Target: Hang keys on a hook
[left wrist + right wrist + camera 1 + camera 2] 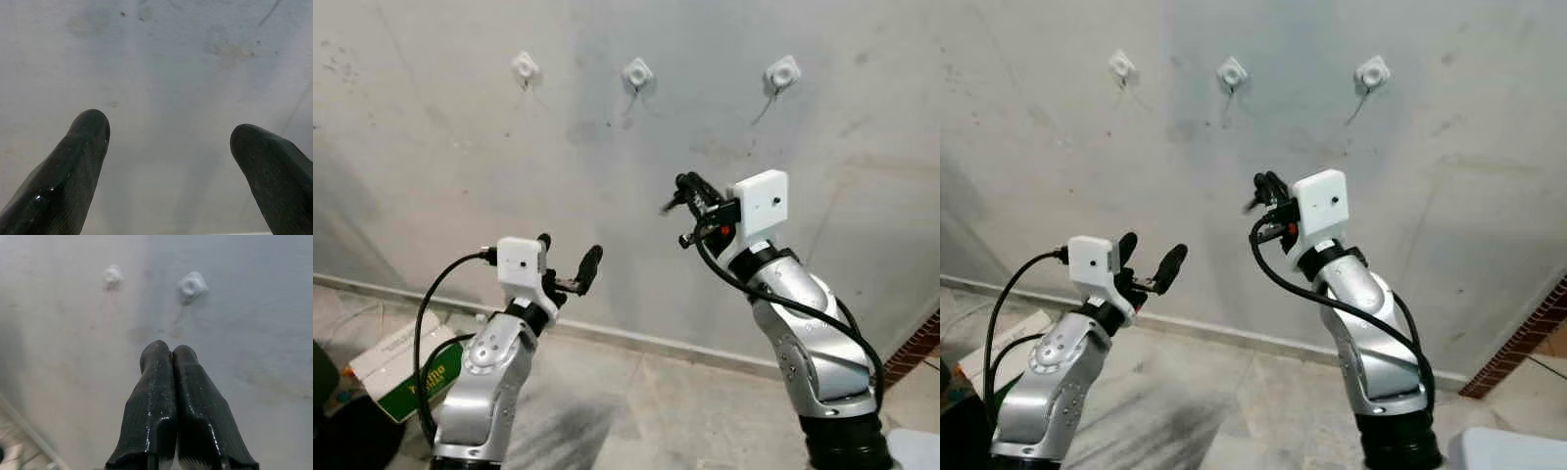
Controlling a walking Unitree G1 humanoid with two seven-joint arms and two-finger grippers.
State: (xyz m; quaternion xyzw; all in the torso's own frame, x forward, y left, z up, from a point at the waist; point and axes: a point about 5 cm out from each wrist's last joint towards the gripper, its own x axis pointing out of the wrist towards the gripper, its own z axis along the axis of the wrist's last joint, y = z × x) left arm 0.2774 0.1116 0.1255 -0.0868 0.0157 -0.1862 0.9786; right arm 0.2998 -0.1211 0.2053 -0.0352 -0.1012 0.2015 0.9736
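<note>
raised right claw (pixel 677 208) below middle hook (pixel 637 71), fingers pressed tight together, keys dangling from their tips. held left claw (pixel 570 264) wide open, empty, low by wall (pixel 431 147). could not spot keys anywhere else. might reach hook with keys to hang.

Head stereo pair looks fwd at the wall (pixel 460 147) from a bit back, hooks at 12 o'clock. Each wrist cam looks along its tool close to that wall; right wrist shares middle hook (pixel 191 285) w/ head views.
</note>
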